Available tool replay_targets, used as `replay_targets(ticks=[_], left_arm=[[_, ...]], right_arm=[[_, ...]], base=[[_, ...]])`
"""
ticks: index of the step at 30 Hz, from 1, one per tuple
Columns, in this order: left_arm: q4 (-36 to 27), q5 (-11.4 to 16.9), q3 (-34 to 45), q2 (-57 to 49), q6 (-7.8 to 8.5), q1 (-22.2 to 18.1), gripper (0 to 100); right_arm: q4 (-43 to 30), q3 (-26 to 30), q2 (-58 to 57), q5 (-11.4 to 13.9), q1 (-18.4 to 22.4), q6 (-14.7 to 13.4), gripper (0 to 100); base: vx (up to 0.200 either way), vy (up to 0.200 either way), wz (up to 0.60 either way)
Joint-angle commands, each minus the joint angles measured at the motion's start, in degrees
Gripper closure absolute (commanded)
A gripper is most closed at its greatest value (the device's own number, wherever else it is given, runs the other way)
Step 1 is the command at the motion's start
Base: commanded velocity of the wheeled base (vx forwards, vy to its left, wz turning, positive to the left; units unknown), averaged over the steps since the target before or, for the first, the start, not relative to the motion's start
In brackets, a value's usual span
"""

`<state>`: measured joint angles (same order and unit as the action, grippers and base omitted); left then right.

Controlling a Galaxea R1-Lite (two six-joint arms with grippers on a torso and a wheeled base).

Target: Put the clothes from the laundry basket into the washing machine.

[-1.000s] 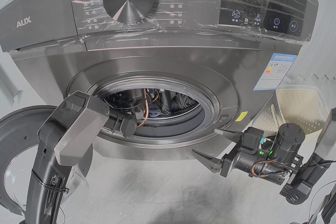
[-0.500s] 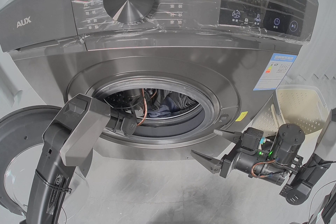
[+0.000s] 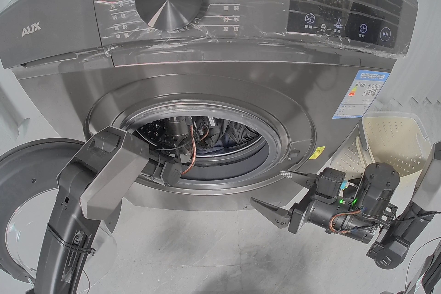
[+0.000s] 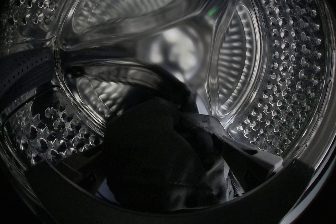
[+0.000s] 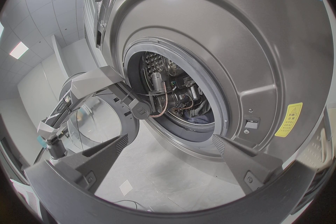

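Left end effector [image 3: 197, 129] is deep inside the washing machine [image 3: 229, 65], its arm reaching in through the round opening, just right of the door [image 3: 23, 180] that hangs wide open on the machine's left side. It is released. Inside the washing machine sits the perforated steel drum [image 4: 287, 60], and the clothes [image 4: 157, 151] lie in a dark crumpled heap at its bottom, near the front lip of the opening. Moving right, the right end effector [image 3: 273, 189] hangs in front of the washing machine's lower right corner, released, jaws spread wide and holding nothing, pointed towards the opening. Further right, the cream laundry basket [image 3: 395, 138] stands just beside the washing machine's right side.
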<state>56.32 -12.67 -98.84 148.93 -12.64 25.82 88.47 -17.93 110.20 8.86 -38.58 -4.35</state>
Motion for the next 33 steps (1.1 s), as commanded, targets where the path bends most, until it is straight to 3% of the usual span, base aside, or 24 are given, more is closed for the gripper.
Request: replay_targets(ticks=[1, 4, 12, 15, 18, 23, 33], left_arm=[[0.1, -0.1, 1.4, -0.5, -0.01, 0.0, 0], [0.1, 0.0, 2.8, -1.7, -0.01, 0.3, 0], [0.5, 0.4, 16.2, -11.5, 0.69, 3.0, 0], [1.1, 1.3, 26.7, -16.3, 1.57, 5.3, 0], [3.2, 2.1, 32.0, -17.8, 1.83, 7.0, 0], [14.5, 2.2, 43.1, -18.0, 4.91, 9.7, 0], [22.5, 3.7, 59.7, -27.3, 4.73, 11.6, 0]], right_arm=[[0.0, 0.0, 0.1, 0.0, 0.0, 0.0, 0], [0.0, 0.0, 0.1, 0.0, 0.0, 0.0, 0], [0.0, 0.1, 0.1, 0.0, 0.0, 0.0, 0], [0.0, 0.3, 0.1, 0.0, 0.0, 0.0, 0], [0.0, 0.3, 0.1, 0.0, 0.0, 0.0, 0], [0.0, 0.4, -0.2, 0.0, 0.0, 0.0, 0], [0.0, 2.3, -2.1, 0.0, 0.4, 0.0, 0]], base=[[0.0, 0.0, 0.0], [0.0, 0.0, 0.0], [0.0, 0.0, 0.0], [0.0, 0.0, 0.0], [0.0, 0.0, 0.0], [0.0, 0.0, 0.0], [0.0, 0.0, 0.0]])
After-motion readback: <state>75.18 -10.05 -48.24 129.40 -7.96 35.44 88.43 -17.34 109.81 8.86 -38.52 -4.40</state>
